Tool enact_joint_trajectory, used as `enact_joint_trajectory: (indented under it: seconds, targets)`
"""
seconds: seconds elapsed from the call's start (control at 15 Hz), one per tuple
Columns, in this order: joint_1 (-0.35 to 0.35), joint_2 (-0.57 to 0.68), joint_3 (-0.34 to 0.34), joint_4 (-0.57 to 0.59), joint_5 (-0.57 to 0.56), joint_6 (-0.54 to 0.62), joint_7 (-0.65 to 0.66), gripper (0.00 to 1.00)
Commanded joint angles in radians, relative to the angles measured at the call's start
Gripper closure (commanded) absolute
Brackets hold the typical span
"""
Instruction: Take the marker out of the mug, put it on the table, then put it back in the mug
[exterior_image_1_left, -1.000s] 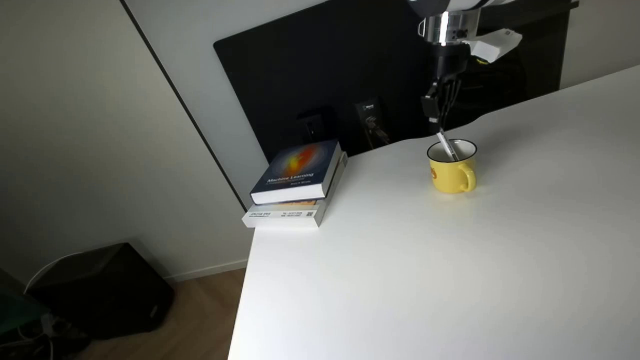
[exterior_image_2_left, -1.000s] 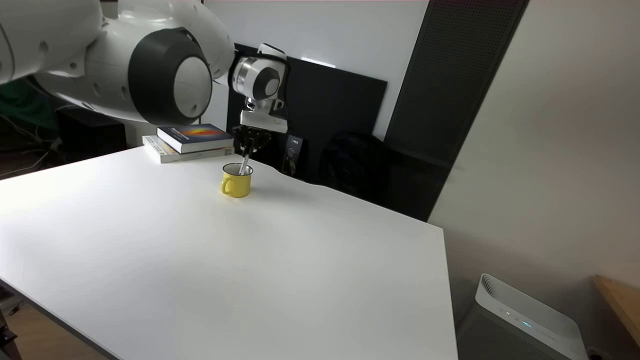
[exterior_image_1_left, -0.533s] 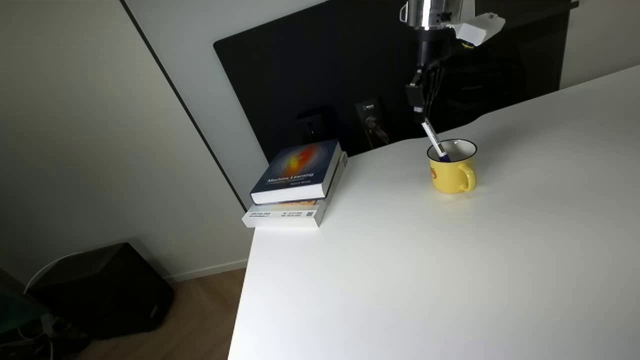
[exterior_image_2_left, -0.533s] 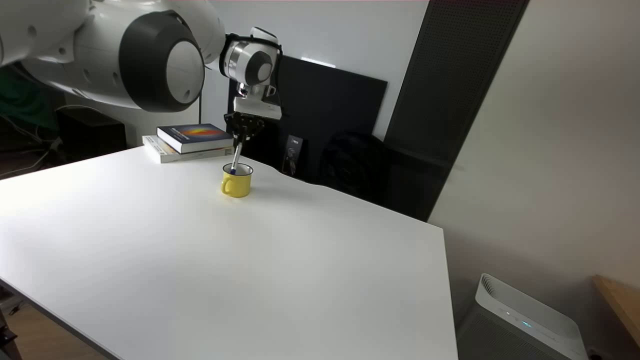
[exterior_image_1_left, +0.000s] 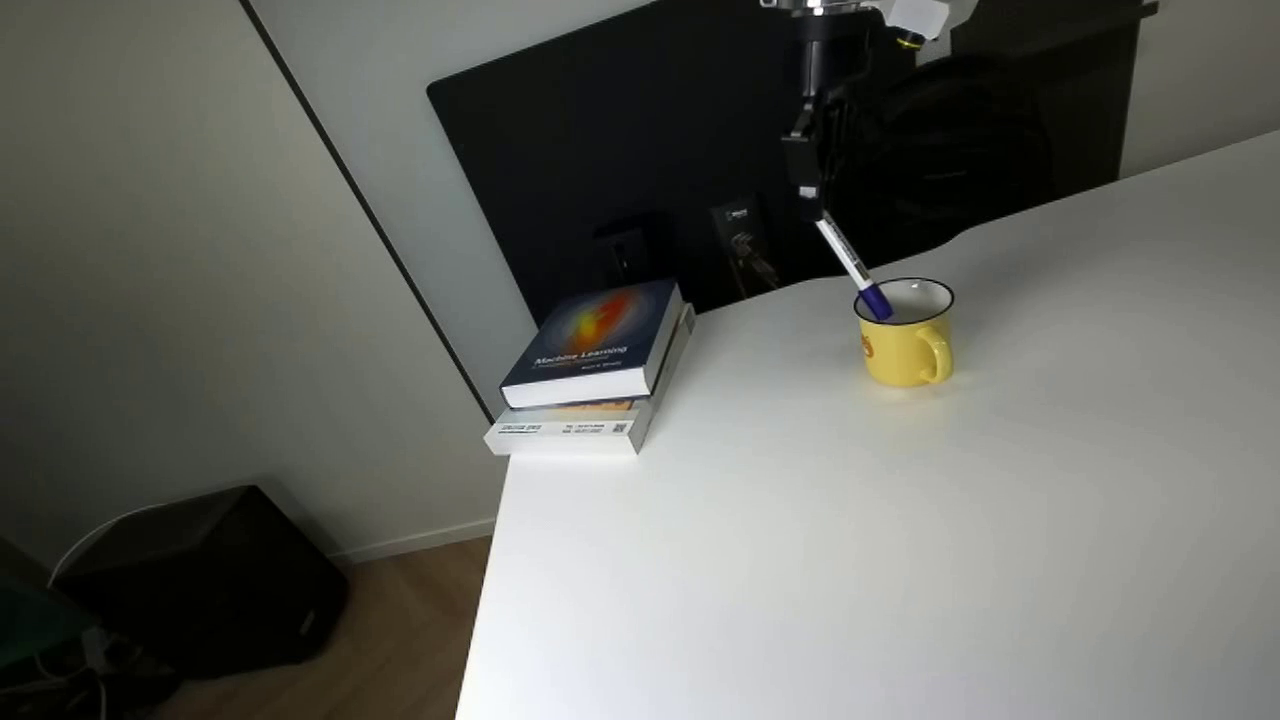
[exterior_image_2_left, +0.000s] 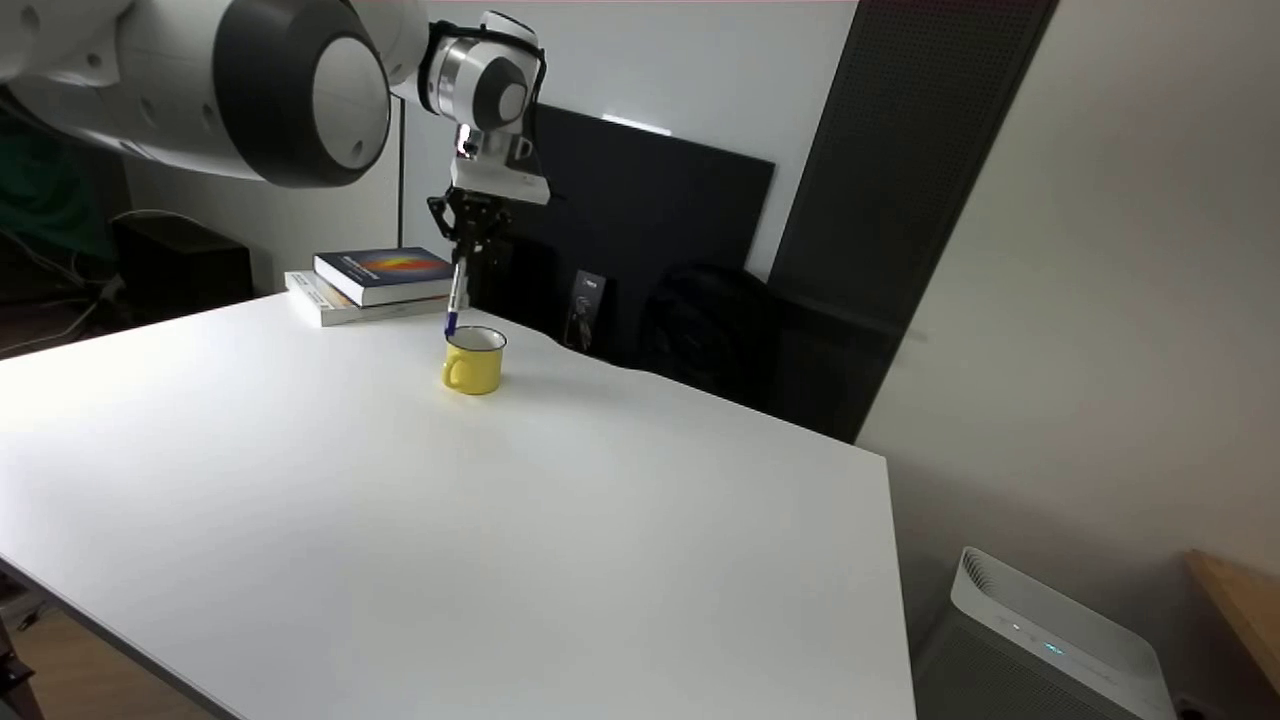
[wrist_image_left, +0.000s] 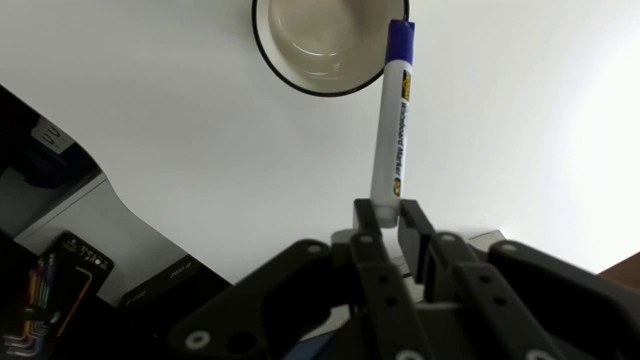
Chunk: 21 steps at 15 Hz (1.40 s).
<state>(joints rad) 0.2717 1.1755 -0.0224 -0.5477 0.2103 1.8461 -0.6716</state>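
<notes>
My gripper (wrist_image_left: 385, 207) is shut on the white rear end of the marker (wrist_image_left: 392, 130), whose blue-purple cap points away from the fingers. The marker hangs at a slant, cap down, in both exterior views. In an exterior view its cap overlaps the near-left part of the opening of the yellow mug (exterior_image_1_left: 900, 352). Seen from elsewhere, the cap is level with the back-left rim of the mug (exterior_image_2_left: 474, 372). I cannot tell whether cap and rim touch. The mug stands upright on the white table (exterior_image_1_left: 800, 560), and its visible inside holds nothing else.
Two stacked books (exterior_image_1_left: 590, 350) lie at a corner of the table, close to the mug in an exterior view. A black panel (exterior_image_2_left: 660, 200) rises behind the table's back edge. A dark speaker-like box (exterior_image_1_left: 200, 580) sits on the floor.
My gripper has risen and shifted left in both exterior views, drawing the marker up with it. The cap, hidden inside the mug a second ago, now shows at rim height. The mug has stayed put.
</notes>
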Motion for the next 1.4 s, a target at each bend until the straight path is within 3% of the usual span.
enact_joint_trajectory:
  seconds: [0.0,0.67,1.33]
  targets:
    - [-0.001,-0.045,-0.004,-0.024,-0.01,-0.098,-0.017,0.96]
    - [-0.027,-0.045,-0.059,-0.094,-0.051,-0.354,-0.006,0.96]
    - [-0.064,-0.026,-0.115,-0.206,-0.058,-0.366,0.006,0.96]
